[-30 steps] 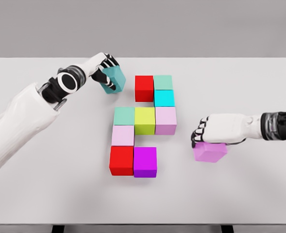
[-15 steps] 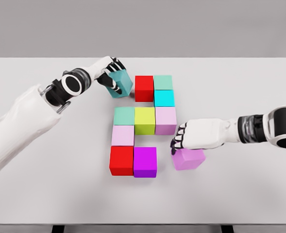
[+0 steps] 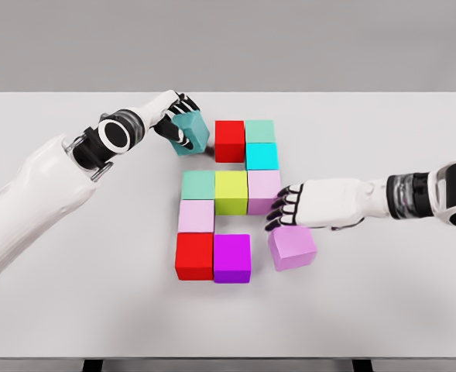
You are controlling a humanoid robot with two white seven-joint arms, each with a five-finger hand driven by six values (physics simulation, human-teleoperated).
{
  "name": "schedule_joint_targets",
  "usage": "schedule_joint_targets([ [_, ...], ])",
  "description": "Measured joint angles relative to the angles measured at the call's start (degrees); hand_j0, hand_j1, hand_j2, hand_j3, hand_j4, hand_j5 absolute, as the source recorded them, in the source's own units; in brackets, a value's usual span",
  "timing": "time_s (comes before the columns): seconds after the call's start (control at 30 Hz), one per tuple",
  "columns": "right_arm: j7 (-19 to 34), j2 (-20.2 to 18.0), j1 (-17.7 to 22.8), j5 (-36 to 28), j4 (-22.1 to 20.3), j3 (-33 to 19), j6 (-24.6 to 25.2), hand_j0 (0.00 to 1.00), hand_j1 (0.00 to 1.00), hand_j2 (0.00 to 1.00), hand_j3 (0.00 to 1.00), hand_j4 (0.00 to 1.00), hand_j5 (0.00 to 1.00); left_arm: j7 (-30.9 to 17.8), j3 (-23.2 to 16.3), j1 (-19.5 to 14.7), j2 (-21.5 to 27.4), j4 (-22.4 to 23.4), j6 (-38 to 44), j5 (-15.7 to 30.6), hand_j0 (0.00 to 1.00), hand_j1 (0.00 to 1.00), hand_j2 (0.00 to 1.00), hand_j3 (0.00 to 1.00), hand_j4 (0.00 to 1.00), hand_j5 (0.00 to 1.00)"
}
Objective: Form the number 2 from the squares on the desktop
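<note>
On the left of the white table (image 3: 73,310), the left hand (image 3: 173,116) has its fingers wrapped around a teal cube (image 3: 193,132), covering that cube's left and far faces. The cube sits tilted, just left of the far red cube (image 3: 229,141) with a thin gap between them. Right of red comes a green cube (image 3: 260,131), and just nearer, a cyan one (image 3: 262,156).

Middle row now: green cube (image 3: 199,185), yellow-green cube (image 3: 231,193), pale pink cube (image 3: 263,190), side by side. Below them a pale pink cube (image 3: 196,216), then a near red cube (image 3: 194,256) touching a magenta cube (image 3: 232,258).

Over to the right: a loose pink cube (image 3: 293,248) lies skewed, just right of magenta, a narrow gap showing. The right hand (image 3: 313,205) hovers at its far edge, fingers loosely spread, holding nothing; whether the fingertips touch the cube is hard to make out. Its forearm runs off the right edge. Wide bare table lies near and right.
</note>
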Motion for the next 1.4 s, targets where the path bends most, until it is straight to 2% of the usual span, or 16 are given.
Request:
schedule_joint_targets([
  [0.13, 0.00, -3.67, 0.00, -1.38, 0.23, -1.56, 0.00, 1.00, 1.00, 1.00, 1.00, 1.00, 1.00, -0.05, -0.03, 0.00, -0.02, 0.06, -0.02, 0.00, 0.78, 0.78, 0.78, 0.78, 0.78, 0.78],
  [0.2, 0.00, -5.79, 0.17, -2.31, 1.05, -3.12, 0.00, 1.00, 1.00, 1.00, 1.00, 1.00, 1.00, -0.06, -0.02, 0.00, -0.02, 0.06, -0.02, 0.04, 0.86, 0.86, 0.86, 0.86, 0.86, 0.86],
  [0.33, 0.00, -8.01, 1.84, -3.41, 6.33, -5.13, -0.01, 1.00, 1.00, 1.00, 1.00, 1.00, 1.00, -0.13, -0.01, 0.00, -0.02, 0.01, -0.05, 0.06, 0.89, 0.89, 0.89, 0.89, 0.89, 0.89],
  [0.5, 0.01, -7.46, 4.75, 0.89, 9.27, -5.17, -0.02, 1.00, 1.00, 1.00, 1.00, 1.00, 1.00, -0.15, -0.01, 0.00, -0.02, -0.10, -0.09, 0.08, 0.91, 0.91, 0.91, 0.91, 0.91, 0.91],
  [0.77, -0.54, -5.79, 4.74, 4.46, 9.27, -2.24, 1.02, 1.00, 1.00, 1.00, 1.00, 1.00, 1.00, -0.43, -0.04, -0.17, 1.27, -0.44, -1.18, 0.63, 0.99, 0.99, 0.99, 0.99, 0.99, 0.99],
  [0.87, -1.34, -5.72, 4.65, 5.82, 7.65, -1.75, 2.38, 1.00, 1.00, 1.00, 1.00, 1.00, 1.00, -0.62, -0.12, -0.53, 5.27, -1.68, -5.06, 3.08, 1.00, 1.00, 1.00, 1.00, 1.00, 1.00],
  [0.9, -1.61, -5.69, 4.57, 6.24, 7.01, -1.44, 2.76, 1.00, 1.00, 1.00, 1.00, 1.00, 1.00, -0.66, -0.58, -1.32, 7.32, -2.38, -6.52, 4.29, 1.00, 1.00, 1.00, 1.00, 1.00, 1.00],
  [0.93, -1.81, -5.65, 4.39, 7.08, 6.43, -1.15, 2.97, 1.00, 1.00, 1.00, 1.00, 1.00, 1.00, -0.68, -1.83, -3.85, 9.72, -2.89, -8.16, 5.14, 1.00, 1.00, 1.00, 1.00, 1.00, 1.00],
  [1.0, -1.56, -5.62, 3.60, 8.50, 5.52, -0.49, 2.34, 1.00, 1.00, 1.00, 1.00, 1.00, 1.00, -0.67, -7.05, -7.91, 16.19, -3.49, -11.98, 6.20, 1.00, 1.00, 1.00, 1.00, 1.00, 1.00],
  [1.07, -0.86, -5.69, 3.08, 6.59, 4.55, 0.23, 1.29, 1.00, 1.00, 1.00, 1.00, 1.00, 1.00, -0.68, -12.41, -8.61, 22.52, -3.54, -14.47, 6.87, 1.00, 1.00, 1.00, 1.00, 1.00, 1.00],
  [1.13, -0.45, -5.81, 2.81, 5.40, 3.26, 1.03, 0.67, 1.00, 1.00, 1.00, 1.00, 1.00, 1.00, -0.65, -15.88, -8.79, 27.32, -2.96, -15.06, 7.07, 1.00, 1.00, 1.00, 1.00, 1.00, 1.00],
  [1.2, -0.24, -5.98, 1.32, 4.63, 2.27, 1.50, 0.39, 1.00, 1.00, 1.00, 1.00, 1.00, 1.00, -0.79, -18.19, -9.46, 29.43, -3.34, -14.96, 4.22, 0.98, 0.98, 0.98, 0.98, 0.98, 0.98],
  [1.23, -0.17, -6.30, 0.79, 4.34, 1.92, 1.63, 0.29, 1.00, 1.00, 1.00, 1.00, 1.00, 1.00, -2.23, -19.43, -10.38, 29.66, -3.99, -15.78, 0.28, 0.99, 0.99, 0.99, 0.99, 0.99, 0.99],
  [1.27, -0.12, -6.69, 0.44, 3.97, 1.67, 1.75, 0.21, 1.00, 1.00, 1.00, 1.00, 1.00, 1.00, -5.65, -20.31, -11.60, 30.08, -4.33, -18.77, -4.14, 0.99, 0.99, 0.99, 0.99, 0.99, 0.99],
  [1.33, -0.06, -7.36, 0.26, 3.11, 1.22, 1.93, 0.11, 1.00, 1.00, 1.00, 1.00, 1.00, 1.00, -11.98, -21.34, -12.66, 33.47, -3.00, -29.36, -9.10, 1.00, 1.00, 1.00, 1.00, 1.00, 1.00],
  [1.4, -0.03, -7.74, 0.26, 2.65, 0.59, 2.21, 0.07, 1.00, 1.00, 1.00, 1.00, 1.00, 1.00, -15.38, -21.82, -13.53, 37.01, -1.07, -40.62, -11.44, 1.00, 1.00, 1.00, 1.00, 1.00, 1.00],
])
